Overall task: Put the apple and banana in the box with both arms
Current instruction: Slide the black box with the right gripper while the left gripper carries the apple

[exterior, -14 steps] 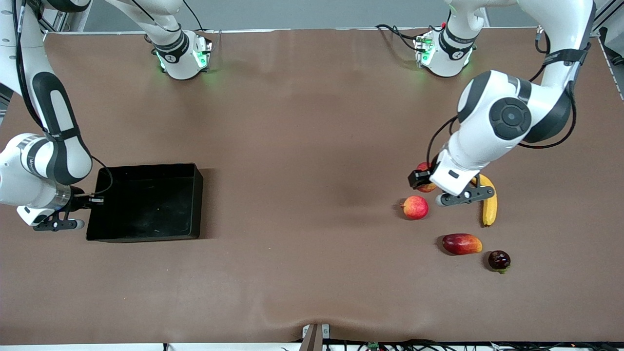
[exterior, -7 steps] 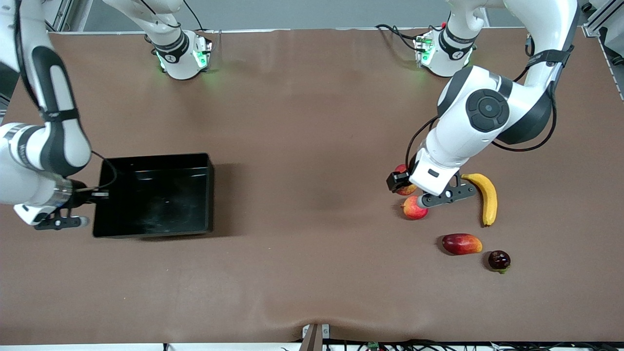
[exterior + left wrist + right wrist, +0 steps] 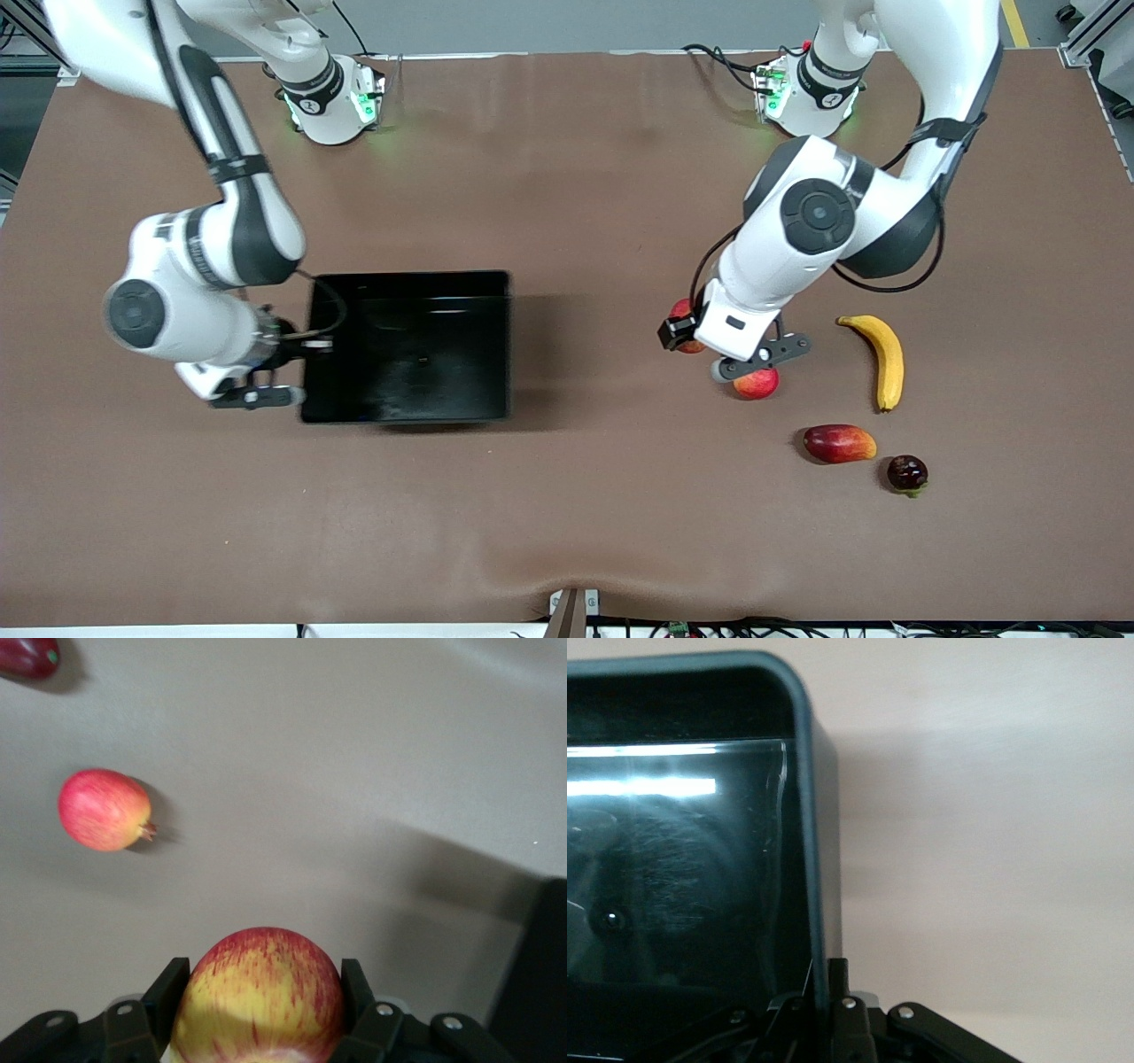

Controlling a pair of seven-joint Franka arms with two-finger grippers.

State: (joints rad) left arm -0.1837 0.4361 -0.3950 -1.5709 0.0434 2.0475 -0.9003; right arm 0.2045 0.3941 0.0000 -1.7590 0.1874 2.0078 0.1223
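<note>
We've dragged the glossy black plastic tray [image 3: 407, 346] toward 3 o'clock, right gripper [image 3: 824, 992] pinching its wall; left gripper [image 3: 261, 1010], clamping the streaked red-yellow apple [image 3: 257, 992], travels trayward.

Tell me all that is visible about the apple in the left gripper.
The apple is small and round, its skin yellow with red streaks, redder toward the top. The left gripper is shut on it, one black finger pressing each flank. It hangs above the brown table, touching nothing else, near a pinkish-red round fruit. In the front view the arm mostly hides it.
</note>
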